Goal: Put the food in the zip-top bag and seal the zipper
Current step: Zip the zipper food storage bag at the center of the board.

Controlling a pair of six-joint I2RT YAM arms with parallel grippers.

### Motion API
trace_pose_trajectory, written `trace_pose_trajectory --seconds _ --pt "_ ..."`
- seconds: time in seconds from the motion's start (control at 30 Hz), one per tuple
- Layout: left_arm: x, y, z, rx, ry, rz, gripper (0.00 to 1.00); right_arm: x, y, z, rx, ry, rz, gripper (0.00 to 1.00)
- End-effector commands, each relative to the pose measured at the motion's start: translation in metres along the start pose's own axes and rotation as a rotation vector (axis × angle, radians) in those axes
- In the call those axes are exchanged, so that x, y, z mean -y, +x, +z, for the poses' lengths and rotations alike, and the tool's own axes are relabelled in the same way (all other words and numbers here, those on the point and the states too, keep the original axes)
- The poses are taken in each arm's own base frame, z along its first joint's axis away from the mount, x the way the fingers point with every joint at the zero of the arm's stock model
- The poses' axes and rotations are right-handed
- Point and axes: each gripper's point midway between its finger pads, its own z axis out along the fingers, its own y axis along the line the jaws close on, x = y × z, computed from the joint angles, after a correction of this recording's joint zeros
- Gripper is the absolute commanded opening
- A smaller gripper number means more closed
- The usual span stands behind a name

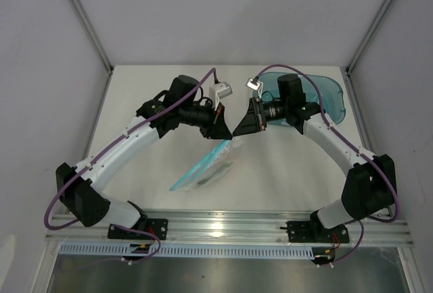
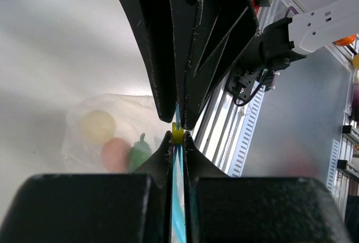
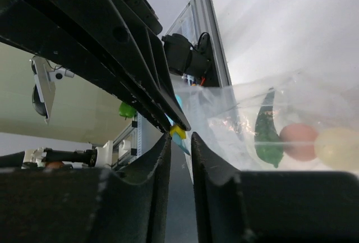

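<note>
The clear zip-top bag (image 1: 211,163) lies on the table, its far end lifted between my grippers. Its light blue zipper (image 1: 196,169) runs along the near-left edge. The food is inside: the peach-pink piece (image 2: 116,153), the cream-white round one (image 2: 97,126) and the green one (image 2: 139,152); all three also show in the right wrist view (image 3: 299,141). My left gripper (image 2: 177,137) is shut on the zipper strip, a yellow slider (image 2: 177,135) at its tips. My right gripper (image 3: 180,137) meets it tip to tip, jaws narrow around the strip's blue corner.
A translucent teal tub (image 1: 328,93) stands at the back right, behind the right arm. The metal rail (image 1: 230,229) with both arm bases runs along the near edge. Grey walls close in the left, right and back.
</note>
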Motion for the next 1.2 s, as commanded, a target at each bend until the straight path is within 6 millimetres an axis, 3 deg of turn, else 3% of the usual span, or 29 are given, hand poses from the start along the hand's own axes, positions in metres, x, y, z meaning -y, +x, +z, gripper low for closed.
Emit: trace_pose_trajectory --seconds 0.0,0.07,0.13,0.4,0.57,0.67,0.73,0.97,1.17 --pt "0.021 -0.014 -0.013 0.042 0.055 0.067 0.01 -0.008 -0.01 -0.001 -0.004 -0.038 -0.064 0.2" --pt "0.02 -0.014 -0.013 0.041 0.05 0.067 0.01 -0.009 -0.008 -0.001 -0.01 -0.047 -0.058 0.1" --pt "0.019 -0.014 -0.012 0.04 0.047 0.066 0.01 -0.01 -0.005 -0.001 -0.017 -0.058 -0.055 0.08" --pt "0.013 -0.014 -0.013 0.044 0.032 0.051 0.01 -0.011 0.004 -0.002 -0.024 -0.071 -0.043 0.18" --pt "0.011 -0.015 -0.014 0.048 0.03 0.048 0.01 -0.011 0.004 0.0 -0.03 -0.079 -0.035 0.17" --pt "0.015 -0.023 -0.017 0.065 0.037 0.062 0.0 -0.011 0.002 0.002 -0.029 -0.083 -0.033 0.06" --pt "0.011 -0.016 -0.015 0.049 0.033 0.047 0.01 -0.01 0.0 0.004 -0.025 -0.072 -0.027 0.0" --pt "0.006 -0.01 -0.014 0.034 0.015 0.019 0.0 0.006 -0.012 0.004 0.052 0.067 -0.016 0.0" --pt "0.002 0.002 -0.013 0.007 -0.004 -0.018 0.0 0.021 -0.031 -0.01 0.194 0.226 -0.028 0.0"
